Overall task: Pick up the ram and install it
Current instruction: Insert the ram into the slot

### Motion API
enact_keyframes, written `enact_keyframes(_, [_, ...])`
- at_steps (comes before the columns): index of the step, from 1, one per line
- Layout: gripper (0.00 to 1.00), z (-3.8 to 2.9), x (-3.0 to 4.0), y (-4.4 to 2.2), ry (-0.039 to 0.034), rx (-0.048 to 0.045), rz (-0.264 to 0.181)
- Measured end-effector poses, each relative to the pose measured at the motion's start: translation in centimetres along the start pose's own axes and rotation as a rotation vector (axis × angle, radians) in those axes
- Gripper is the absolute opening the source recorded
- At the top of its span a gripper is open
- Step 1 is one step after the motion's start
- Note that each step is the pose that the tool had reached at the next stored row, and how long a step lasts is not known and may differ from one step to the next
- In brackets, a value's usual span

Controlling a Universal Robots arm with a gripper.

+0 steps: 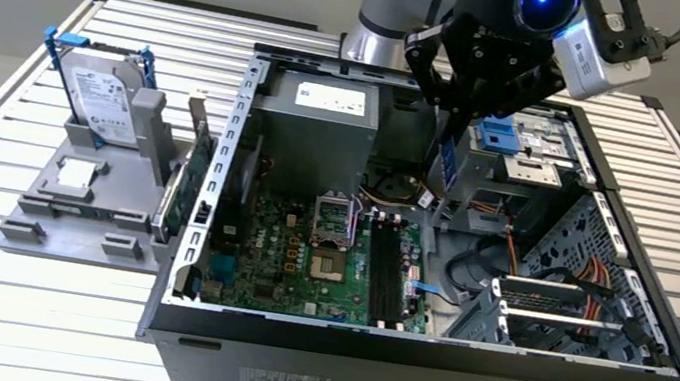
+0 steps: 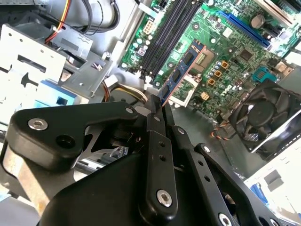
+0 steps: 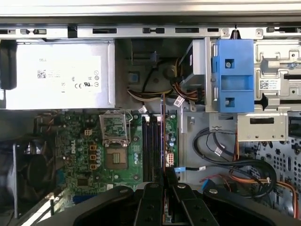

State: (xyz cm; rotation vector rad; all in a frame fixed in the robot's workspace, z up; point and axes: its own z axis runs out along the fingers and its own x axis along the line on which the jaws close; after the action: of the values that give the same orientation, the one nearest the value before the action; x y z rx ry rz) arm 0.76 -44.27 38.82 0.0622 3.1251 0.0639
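Note:
The ram [image 1: 445, 163] is a thin blue-green stick that hangs on edge from my gripper [image 1: 458, 127], above the open computer case [image 1: 424, 350]. My gripper [image 2: 159, 106] is shut on the ram's [image 2: 181, 75] upper end. In the first wrist view the ram [image 3: 163, 136] appears edge-on below my gripper [image 3: 164, 175], over the black memory slots [image 3: 150, 146] and apart from them. Those slots [image 1: 388, 274] lie on the green motherboard [image 1: 289, 264], and they also show in the second wrist view as memory slots [image 2: 169, 33].
A grey holder [image 1: 81, 213] at the exterior view's left carries a silver hard drive [image 1: 104, 100] with blue rails and a green card [image 1: 186, 188]. Inside the case are the power supply [image 3: 59, 75], CPU socket [image 3: 114, 141], fan [image 2: 263, 110], blue drive bracket [image 3: 233, 75] and orange cables [image 3: 254, 176].

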Motion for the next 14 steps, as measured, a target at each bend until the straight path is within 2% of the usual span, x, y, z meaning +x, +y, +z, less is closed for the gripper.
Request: enact_keyframes(14, [0.00, 0.00, 0.00, 0.00, -0.0032, 0.0010, 0.076])
